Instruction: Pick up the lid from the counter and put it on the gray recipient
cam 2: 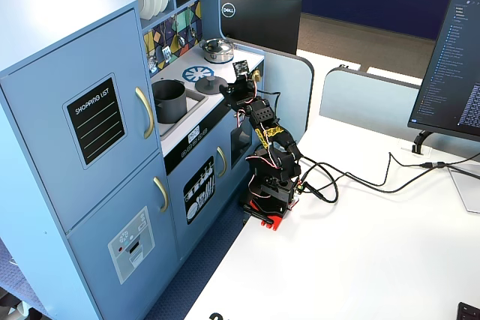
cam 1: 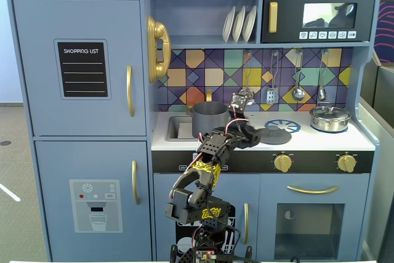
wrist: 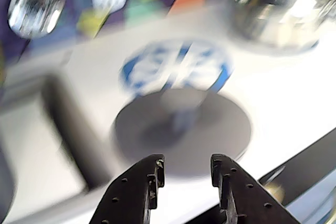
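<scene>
Lid: the flat dark gray lid with its small central knob lies on the white bench of the toy kitchen, partly over the near edge of a blue and white burner ring. In the wrist view the lid is blurred and sits just beyond the fingertips, with the burner ring behind it.

Gray recipient: the matte dark gray pot stands upright in the sink area, left of the lid in a fixed view and well apart from it. In another fixed view the pot shows an open top with nothing covering it.

Fingers: the two black fingers are parted with a clear gap between them and hold nothing. They hover near the lid's near rim; whether they touch it I cannot tell.

Arm: the black arm rises from its base in front of the kitchen and reaches over the bench edge, between the pot and the lid in a fixed view. In another fixed view the arm stands on a white desk beside the kitchen.

Silver pot: a shiny lidded pot sits on the far right burner, right of the lid.

Backdrop: hanging utensils against a colored tile wall, white plates on the shelf above.
</scene>
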